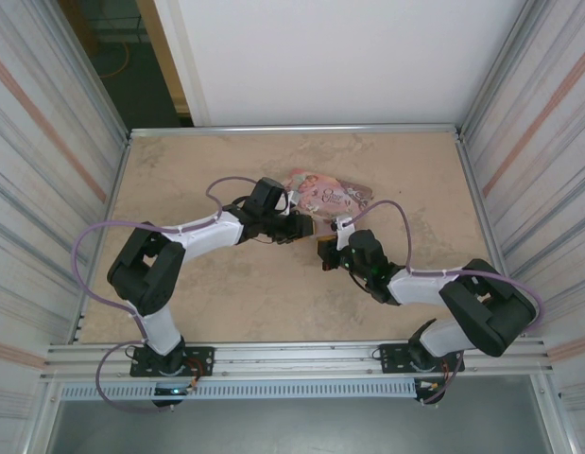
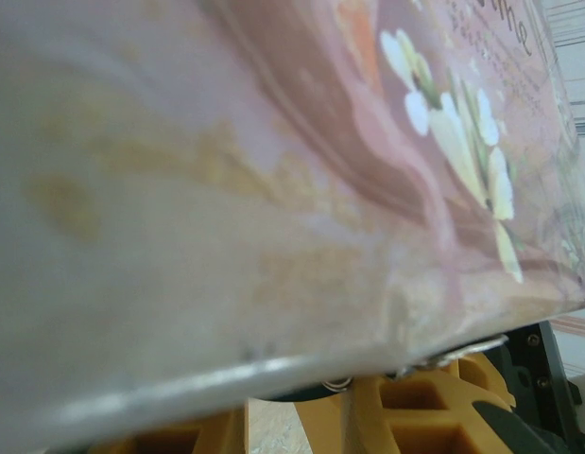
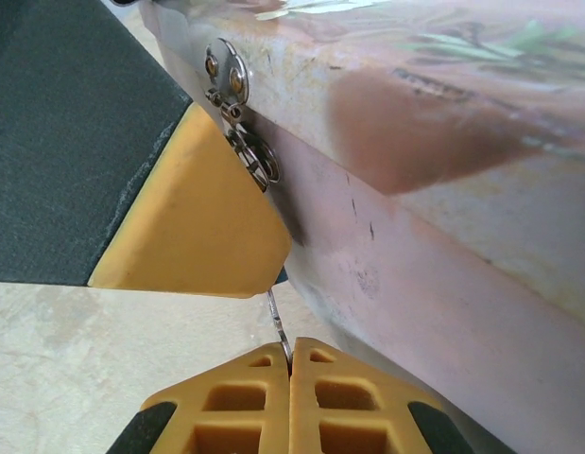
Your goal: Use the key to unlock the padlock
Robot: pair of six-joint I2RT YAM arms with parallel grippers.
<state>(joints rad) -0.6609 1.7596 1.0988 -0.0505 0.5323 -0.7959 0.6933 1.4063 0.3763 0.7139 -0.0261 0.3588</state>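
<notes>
Evidently mid-insertion: right gripper (image 3: 290, 367) pinched shut on thin key (image 3: 277, 323), tip aimed up at padlock (image 2: 306, 390); left gripper (image 1: 295, 227) clamps padlock below hasp (image 3: 226, 71) of tin (image 1: 330, 194), steadying it against the push.

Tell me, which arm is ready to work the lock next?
Right, probably: the right gripper is shut on a thin metal piece, likely the key, beside the pink tin and its clasp. The left gripper sits against the tin.
</notes>
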